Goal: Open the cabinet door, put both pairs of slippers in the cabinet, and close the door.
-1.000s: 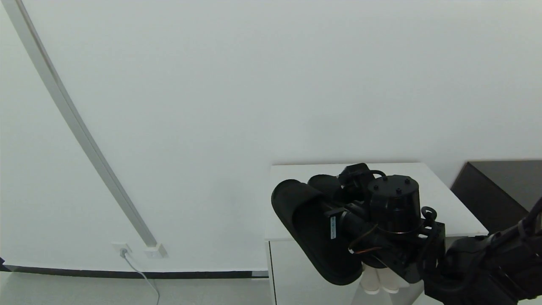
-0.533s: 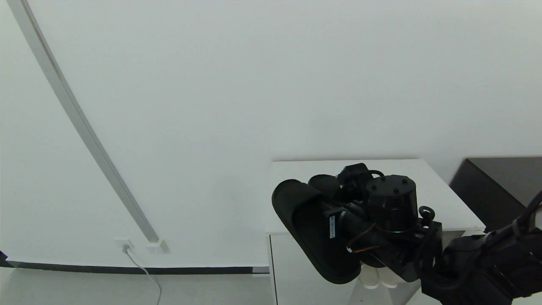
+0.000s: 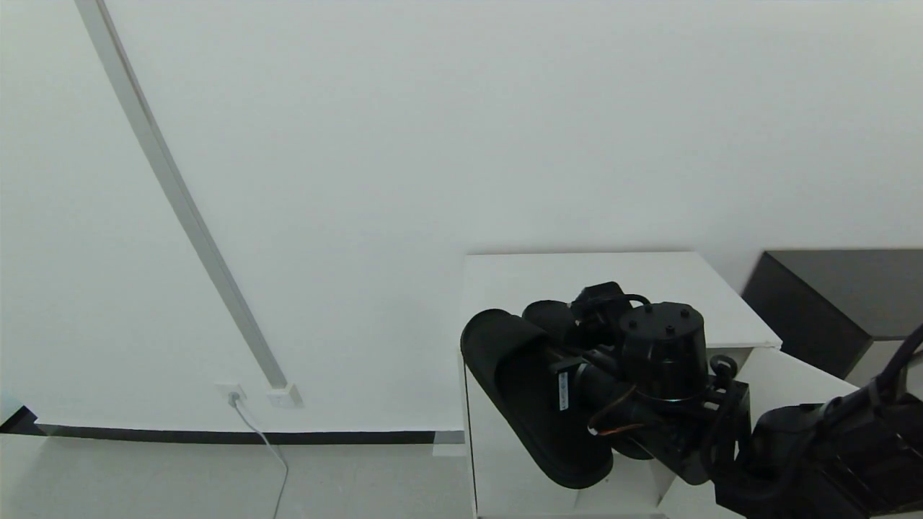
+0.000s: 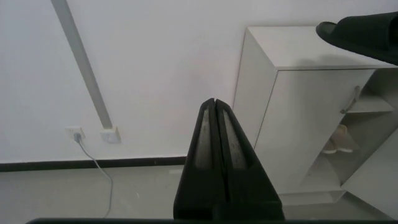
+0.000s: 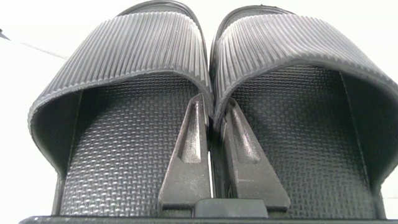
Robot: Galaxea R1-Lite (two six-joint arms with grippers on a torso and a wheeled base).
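Carrying the pair of black ribbed rubber slippers [image 3: 533,404] to the white cabinet [image 3: 598,277]; its door [image 3: 793,375] is open.
The pair hangs in front of the cabinet, at 7 o'clock of its top. Right gripper [image 5: 212,106] fingers [image 5: 186,155] are nearly together, clamped on both inner strap edges. That's a thin hold, so I'd lower slowly toward the opening at 5 o'clock and stay clear of the door. Left gripper [image 4: 214,106] fingers are together, holding nothing.

Right arm [image 3: 663,375] hides most of the far slipper [image 3: 546,316].
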